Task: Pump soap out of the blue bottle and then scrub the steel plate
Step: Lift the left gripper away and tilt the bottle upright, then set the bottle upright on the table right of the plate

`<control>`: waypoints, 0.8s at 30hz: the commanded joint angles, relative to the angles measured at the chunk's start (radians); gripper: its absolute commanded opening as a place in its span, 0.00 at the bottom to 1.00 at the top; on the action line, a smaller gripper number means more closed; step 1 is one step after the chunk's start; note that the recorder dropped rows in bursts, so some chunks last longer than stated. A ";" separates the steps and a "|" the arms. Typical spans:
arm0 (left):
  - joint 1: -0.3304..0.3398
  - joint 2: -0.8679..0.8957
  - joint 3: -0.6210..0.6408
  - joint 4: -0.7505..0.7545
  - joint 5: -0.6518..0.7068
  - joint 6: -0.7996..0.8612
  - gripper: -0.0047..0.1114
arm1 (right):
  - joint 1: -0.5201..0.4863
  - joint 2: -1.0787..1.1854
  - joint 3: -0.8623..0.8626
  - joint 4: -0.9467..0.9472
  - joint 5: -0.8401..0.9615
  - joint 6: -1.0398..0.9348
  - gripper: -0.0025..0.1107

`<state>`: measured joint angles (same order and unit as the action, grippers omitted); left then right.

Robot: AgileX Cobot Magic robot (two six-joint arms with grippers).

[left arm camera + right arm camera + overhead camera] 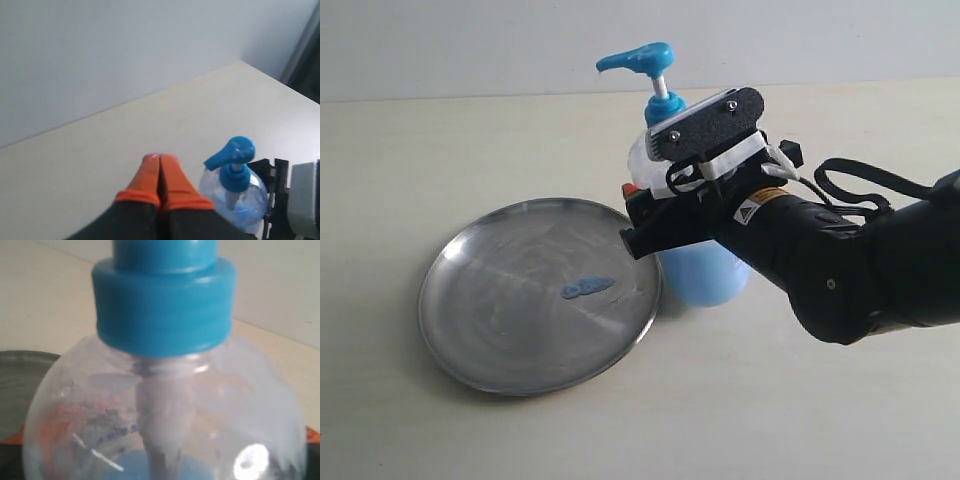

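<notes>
Soap (587, 288) lies as a small bluish puddle on the steel plate (500, 330), so the pumping looks done and scrubbing is next. The right hand (642, 215) straddles the shoulder of the blue bottle (705, 275) with its fingers spread wide, one on either side. I cannot tell whether they press or merely flank it. The bottle has its long axis leaning toward the plate, crossing the hand's line of reach. Its spout (620, 62) points onward past the fingertips, toward the plate. The plate lies flat, face up, just beyond and below those fingertips, its rim close beside the bottle's base. The left hand (160, 172) is clenched, tips together on nothing, hovering above the pump head (231, 152), which sits lower and off to one side. The right hand looks nearer the plate.
</notes>
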<state>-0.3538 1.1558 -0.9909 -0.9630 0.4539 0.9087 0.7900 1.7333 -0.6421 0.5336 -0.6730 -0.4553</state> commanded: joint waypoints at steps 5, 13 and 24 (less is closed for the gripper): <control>0.004 -0.026 0.089 -0.052 -0.169 0.002 0.04 | 0.000 -0.025 0.050 0.017 -0.208 0.108 0.02; 0.004 -0.026 0.091 -0.050 -0.165 0.002 0.04 | -0.008 -0.025 0.115 0.034 -0.337 0.182 0.02; 0.004 -0.026 0.090 -0.050 -0.162 0.002 0.04 | -0.092 -0.023 0.128 -0.071 -0.342 0.306 0.02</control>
<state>-0.3522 1.1378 -0.9032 -1.0039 0.3008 0.9087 0.7067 1.7326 -0.5095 0.5251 -0.9177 -0.1692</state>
